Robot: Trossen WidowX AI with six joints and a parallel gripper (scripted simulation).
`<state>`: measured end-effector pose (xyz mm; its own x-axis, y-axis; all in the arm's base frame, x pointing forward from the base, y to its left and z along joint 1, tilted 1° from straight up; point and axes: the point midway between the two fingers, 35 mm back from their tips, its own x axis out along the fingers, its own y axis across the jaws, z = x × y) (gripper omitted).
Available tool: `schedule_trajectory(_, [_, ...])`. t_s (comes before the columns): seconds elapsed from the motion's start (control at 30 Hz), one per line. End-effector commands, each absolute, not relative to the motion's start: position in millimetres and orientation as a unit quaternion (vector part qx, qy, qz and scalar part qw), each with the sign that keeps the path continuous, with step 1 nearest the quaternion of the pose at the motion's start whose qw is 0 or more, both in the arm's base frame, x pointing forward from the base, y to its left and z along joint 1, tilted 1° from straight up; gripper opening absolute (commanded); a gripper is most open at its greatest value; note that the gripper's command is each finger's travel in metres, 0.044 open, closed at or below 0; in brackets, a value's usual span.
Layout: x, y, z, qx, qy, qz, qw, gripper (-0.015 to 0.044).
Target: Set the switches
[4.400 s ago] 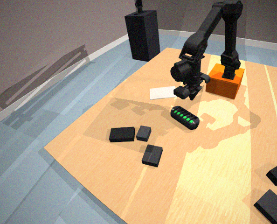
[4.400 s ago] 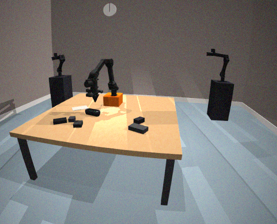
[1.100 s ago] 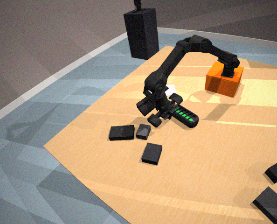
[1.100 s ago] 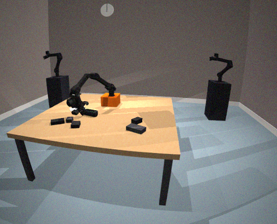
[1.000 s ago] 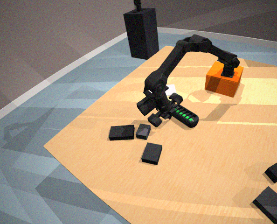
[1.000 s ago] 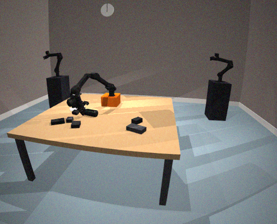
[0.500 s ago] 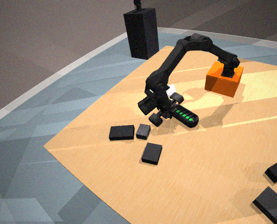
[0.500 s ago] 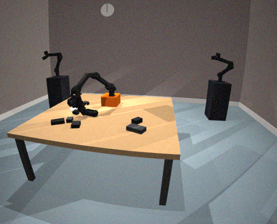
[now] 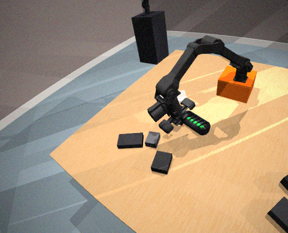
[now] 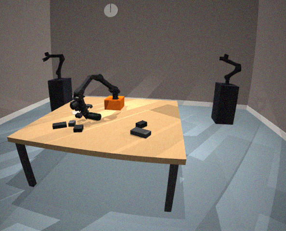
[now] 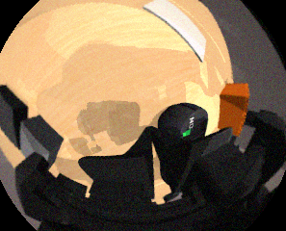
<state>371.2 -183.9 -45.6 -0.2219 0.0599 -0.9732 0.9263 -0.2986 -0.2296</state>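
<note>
The dark grey controller unit (image 9: 198, 123) (image 10: 94, 116) (image 11: 181, 115) is held above the bench by one end and tilted. Several green switch ends show on its face in the top view. The nearest end is hidden by the gripper, so the settings of all six cannot be read. In the wrist view its rounded end shows small white print and a green patch. My gripper (image 9: 182, 119) (image 10: 85, 114) (image 11: 149, 129) is shut on the unit. The label is not visible in any view.
A black box (image 9: 130, 140) (image 10: 59, 125), a grey block (image 9: 152, 139) (image 10: 71, 123) and another black box (image 9: 161, 161) (image 10: 78, 128) lie left of the unit. Two dark boxes lie farther right. A white sheet (image 9: 182, 95) (image 11: 178, 24) lies behind the gripper, and the orange base (image 9: 233, 90) (image 10: 113, 104) stands behind.
</note>
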Motion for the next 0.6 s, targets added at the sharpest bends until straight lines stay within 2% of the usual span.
schedule_trajectory(0.0, [366.4, -182.5, -46.4, 0.513, 0.481, -0.62, 0.349, 0.0])
schedule_trajectory(0.57, [348.0, -177.2, -47.8, 0.512, 0.481, -0.62, 0.349, 0.0])
